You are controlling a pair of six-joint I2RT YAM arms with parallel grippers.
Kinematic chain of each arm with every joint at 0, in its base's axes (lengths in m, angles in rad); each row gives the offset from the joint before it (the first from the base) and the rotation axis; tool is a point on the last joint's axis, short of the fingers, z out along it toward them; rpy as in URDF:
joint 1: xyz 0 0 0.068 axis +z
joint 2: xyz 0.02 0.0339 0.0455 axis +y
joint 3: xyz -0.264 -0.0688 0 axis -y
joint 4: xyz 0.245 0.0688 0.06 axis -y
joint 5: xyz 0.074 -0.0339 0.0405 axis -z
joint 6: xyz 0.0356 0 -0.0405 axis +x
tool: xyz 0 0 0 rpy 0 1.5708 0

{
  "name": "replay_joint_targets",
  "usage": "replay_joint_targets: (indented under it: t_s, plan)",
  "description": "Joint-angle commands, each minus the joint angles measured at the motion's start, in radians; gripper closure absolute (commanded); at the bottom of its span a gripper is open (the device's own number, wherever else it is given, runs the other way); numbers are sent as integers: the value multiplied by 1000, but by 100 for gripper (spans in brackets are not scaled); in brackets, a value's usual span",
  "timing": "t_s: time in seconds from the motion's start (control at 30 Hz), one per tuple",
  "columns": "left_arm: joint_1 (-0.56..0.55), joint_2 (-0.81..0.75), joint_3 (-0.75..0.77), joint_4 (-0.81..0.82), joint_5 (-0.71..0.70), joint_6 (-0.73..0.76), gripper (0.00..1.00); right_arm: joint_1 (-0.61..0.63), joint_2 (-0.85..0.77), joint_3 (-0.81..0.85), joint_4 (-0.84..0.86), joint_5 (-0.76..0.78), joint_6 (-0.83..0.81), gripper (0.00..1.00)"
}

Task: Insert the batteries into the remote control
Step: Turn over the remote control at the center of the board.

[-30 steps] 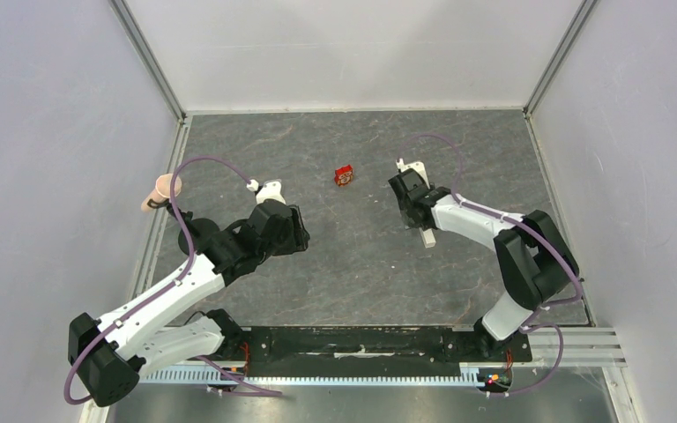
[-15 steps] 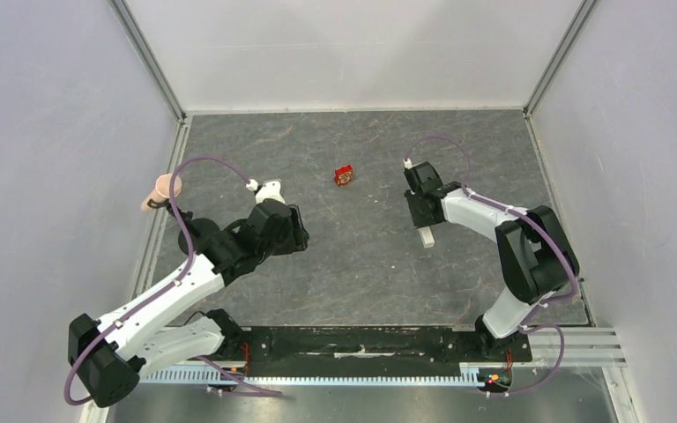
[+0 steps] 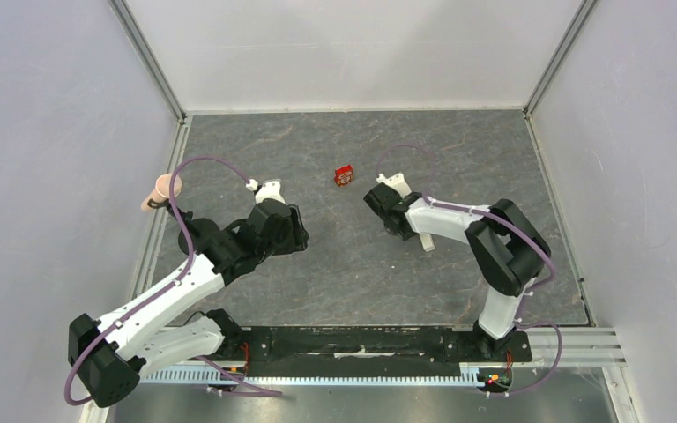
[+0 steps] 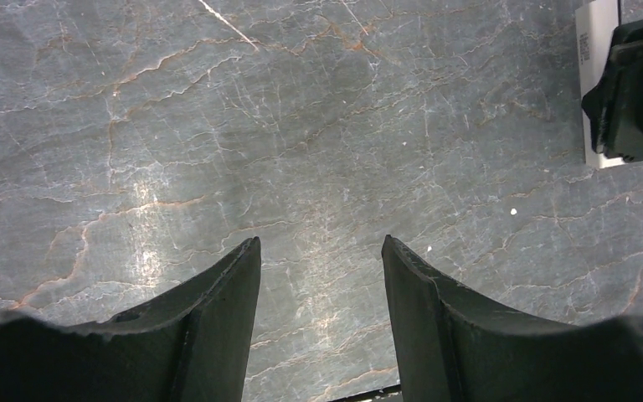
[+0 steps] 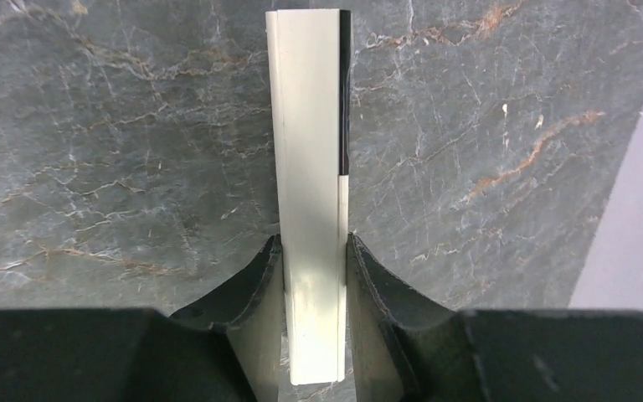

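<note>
My right gripper (image 5: 314,243) is shut on the remote control (image 5: 308,167), a slim white bar with a dark strip along one far edge, held low over the table. In the top view the right gripper (image 3: 397,216) sits right of centre, and only the remote's end (image 3: 427,241) shows under the arm. In the left wrist view the remote (image 4: 596,84) and the right gripper (image 4: 636,92) show at the top right edge. My left gripper (image 4: 321,243) is open and empty over bare table, left of centre in the top view (image 3: 293,231). No batteries are in view.
A small red square box (image 3: 344,175) stands on the grey marbled table (image 3: 353,273) between the two grippers, toward the back. A pinkish object (image 3: 163,189) sits at the left rail. White walls enclose the back and both sides.
My right wrist has swung left and turned, so its head now sits nearer the red box. The remote's visible end has stayed in about the same spot. The left arm has not moved.
</note>
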Motion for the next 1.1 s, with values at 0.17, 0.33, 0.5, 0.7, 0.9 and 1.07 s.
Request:
replay_joint_targets:
  t_s: [0.17,0.33,0.5,0.7,0.9,1.07]
  plan:
    - [13,-8,5,1,-15,22,38,106,83,74,-79,138,179,61]
    - [18,-18,6,-12,-19,26,38,134,80,80,-56,39,223,58]
    - [25,-48,7,-28,-26,23,38,146,43,71,-34,-39,252,53]
    - [25,-120,29,-26,57,102,29,146,-220,-3,22,-122,272,38]
    - [25,-211,91,-142,22,39,22,145,-666,-222,15,-6,334,2]
    - [25,-362,102,-148,120,142,20,143,-1013,-310,-181,225,455,2]
